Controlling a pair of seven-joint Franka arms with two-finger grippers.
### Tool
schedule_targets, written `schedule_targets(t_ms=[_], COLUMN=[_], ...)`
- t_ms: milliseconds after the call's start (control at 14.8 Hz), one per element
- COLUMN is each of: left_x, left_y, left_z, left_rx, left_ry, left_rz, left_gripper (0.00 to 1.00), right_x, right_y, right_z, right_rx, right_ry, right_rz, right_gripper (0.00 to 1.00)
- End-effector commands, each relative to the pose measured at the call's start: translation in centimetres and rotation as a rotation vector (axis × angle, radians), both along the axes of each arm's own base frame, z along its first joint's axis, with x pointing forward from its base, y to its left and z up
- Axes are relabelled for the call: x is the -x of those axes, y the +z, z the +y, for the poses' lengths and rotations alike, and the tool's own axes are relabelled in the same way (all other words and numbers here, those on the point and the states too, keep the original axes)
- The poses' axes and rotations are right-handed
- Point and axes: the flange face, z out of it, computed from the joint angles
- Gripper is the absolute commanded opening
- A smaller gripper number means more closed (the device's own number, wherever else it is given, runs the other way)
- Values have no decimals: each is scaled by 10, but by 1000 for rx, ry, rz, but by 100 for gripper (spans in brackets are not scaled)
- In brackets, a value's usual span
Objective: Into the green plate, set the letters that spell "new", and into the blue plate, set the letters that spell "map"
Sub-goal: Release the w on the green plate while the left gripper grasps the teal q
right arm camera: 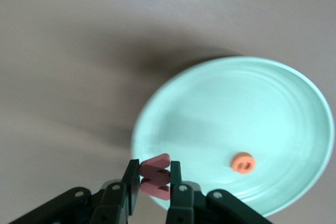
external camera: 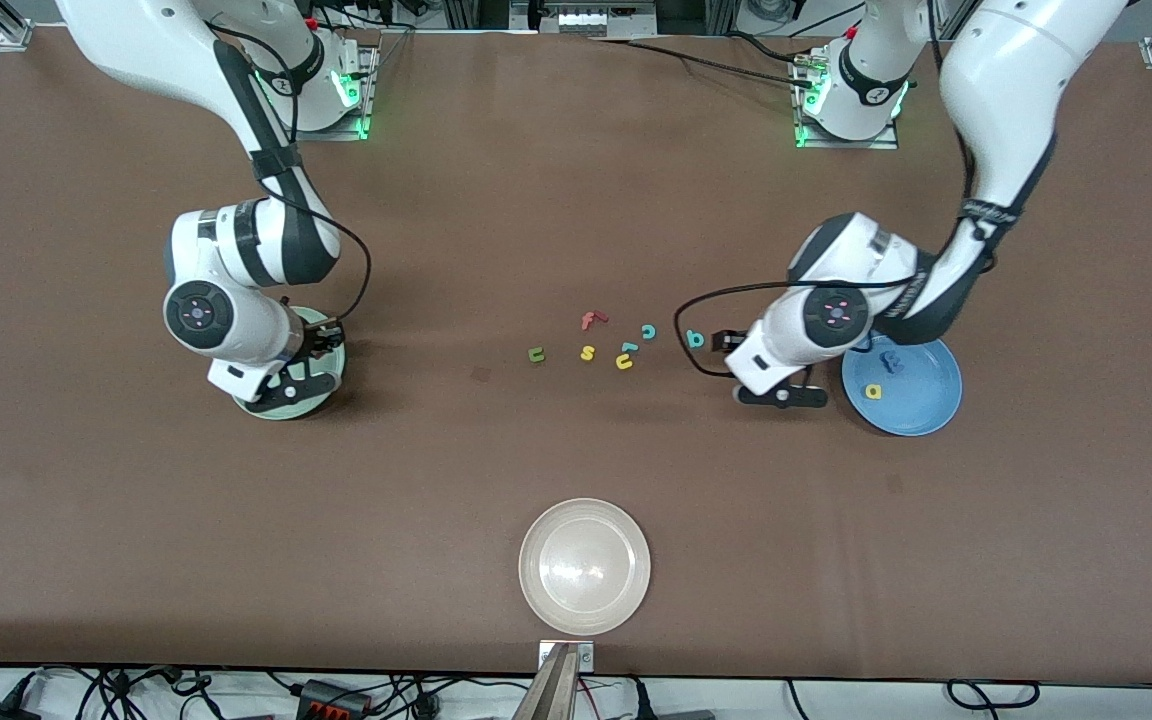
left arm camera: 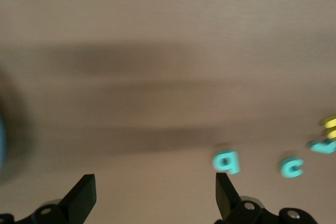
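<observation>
Brown desk [external camera: 536, 200]. Blue plate [external camera: 921, 405] at left arm's end holds yellow "a" [external camera: 873, 391] and blue "m" [external camera: 891, 360]. Green plate [right arm camera: 252, 119] at right arm's end holds orange "e" [right arm camera: 242, 162]. Left pincer [left arm camera: 152, 195] wide, empty, over desk beside teal "p" [left arm camera: 227, 161]. Right pincer [right arm camera: 153, 182] grips pinkish-red "w" [right arm camera: 155, 176] over green plate rim. Green "n" [external camera: 536, 354] mid-desk. No readable labels

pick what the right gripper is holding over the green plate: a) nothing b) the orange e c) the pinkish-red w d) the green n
c: in the right wrist view the right gripper is shut on the pinkish-red w over the green plate, while the orange e already lies in that plate.
</observation>
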Motion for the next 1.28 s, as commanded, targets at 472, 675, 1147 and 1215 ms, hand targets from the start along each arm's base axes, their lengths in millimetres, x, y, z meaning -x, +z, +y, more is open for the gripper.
schedule_targets(t_ms=[472,675,1147,1215], left_x=[34,38,36,32], left_y=[-54,-61,-68,-69], left_z=[-49,-47,-45,-40], left_rx=[37,30,38,32], left_ry=[104,103,114,120], left_rz=[-10,5,4,0], left_gripper=[98,74,43,41], right_x=[16,14,-12,-15], right_y=[-50,-51,41,48], right_z=[-37,-32,3,19], right_rx=[-8,-10,-42,-46], right_ry=[-4,6,-23,-11], right_rz=[-29,-44,-66,-75], right_gripper=[19,90,100,100])
